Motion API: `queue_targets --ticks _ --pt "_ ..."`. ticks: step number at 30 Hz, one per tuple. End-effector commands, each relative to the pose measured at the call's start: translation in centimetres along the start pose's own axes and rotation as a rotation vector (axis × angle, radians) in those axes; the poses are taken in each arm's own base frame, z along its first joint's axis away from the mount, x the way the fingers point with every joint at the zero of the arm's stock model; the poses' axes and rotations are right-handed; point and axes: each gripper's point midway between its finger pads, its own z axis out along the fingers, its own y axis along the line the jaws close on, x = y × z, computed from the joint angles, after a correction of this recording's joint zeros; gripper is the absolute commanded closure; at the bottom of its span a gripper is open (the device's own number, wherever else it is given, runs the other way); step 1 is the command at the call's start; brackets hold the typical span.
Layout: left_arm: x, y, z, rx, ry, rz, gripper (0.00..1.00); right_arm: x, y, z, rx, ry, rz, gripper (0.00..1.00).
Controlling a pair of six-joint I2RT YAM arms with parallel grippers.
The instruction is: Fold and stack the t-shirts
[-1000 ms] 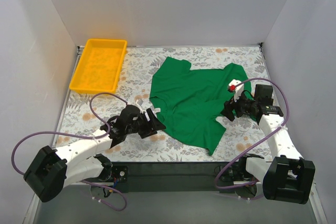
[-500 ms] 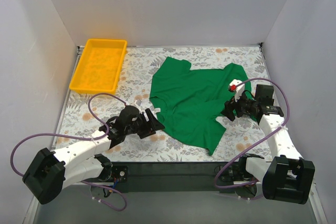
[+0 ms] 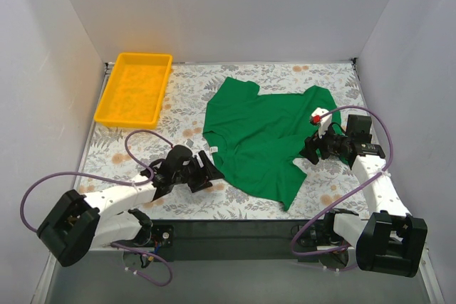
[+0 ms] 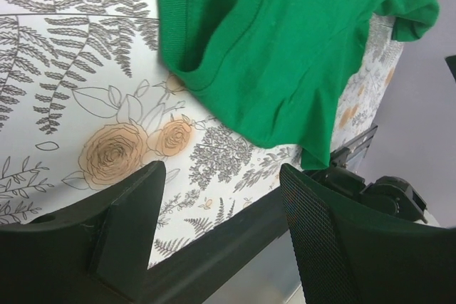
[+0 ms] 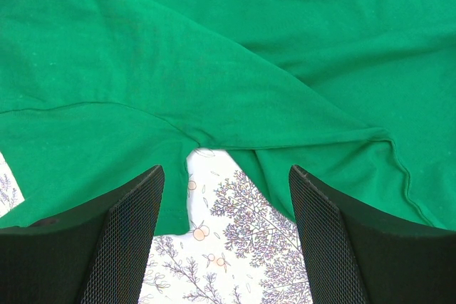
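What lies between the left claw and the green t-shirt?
Only bare floral table cover, seen in the left wrist view: nothing sits between the left claw and the t-shirt.

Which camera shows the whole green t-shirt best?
The top camera: the whole t-shirt lies spread out there. The left wrist view shows only part of it; the right wrist view shows only close-up folds.
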Motion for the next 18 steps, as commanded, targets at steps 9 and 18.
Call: queue_targets --ticks 9,18 --pt "-0.2 1.4 2.7 -0.1 0.01 -0.076 0.41 -0.6 0.0 -0.2 -0.002 -0.033 -0.024 0.23" --pt "-1.5 2.3 4.4 -0.176 -0.022 -0.032 0.52 -0.7 0.0 -0.2 -0.002 -0.035 -0.025 0.23"
